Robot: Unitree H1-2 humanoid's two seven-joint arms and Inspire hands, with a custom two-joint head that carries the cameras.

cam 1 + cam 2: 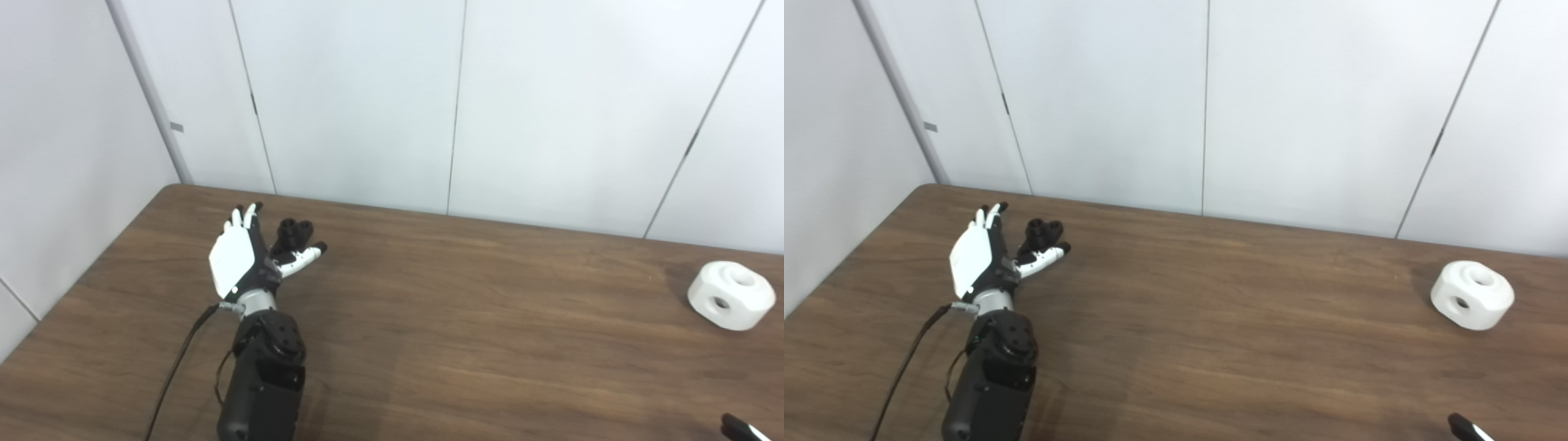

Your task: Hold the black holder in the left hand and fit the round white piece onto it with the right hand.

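The left hand is out over the far left part of the brown table. Its fingers are spread apart and it holds nothing. The black holder sits on the table just beside the thumb, maybe touching it, but the hand has not closed on it yet.

I think the job now is to grab the holder. To do it well, the hand should slide a bit more toward the holder so it sits between the thumb and the fingers. Then it should close slowly and firmly. The holder looks small and bumpy on top, so a fast push could knock it away or tip it over.

The round white piece lies far off on the right side of the table, well apart from the holder. It has holes in its top and side.

Only a small tip of the right hand shows at the bottom right corner, so I cannot tell if it is spread or closed.

Nothing sits between the two things. A black cable hangs by the left arm and might snag.
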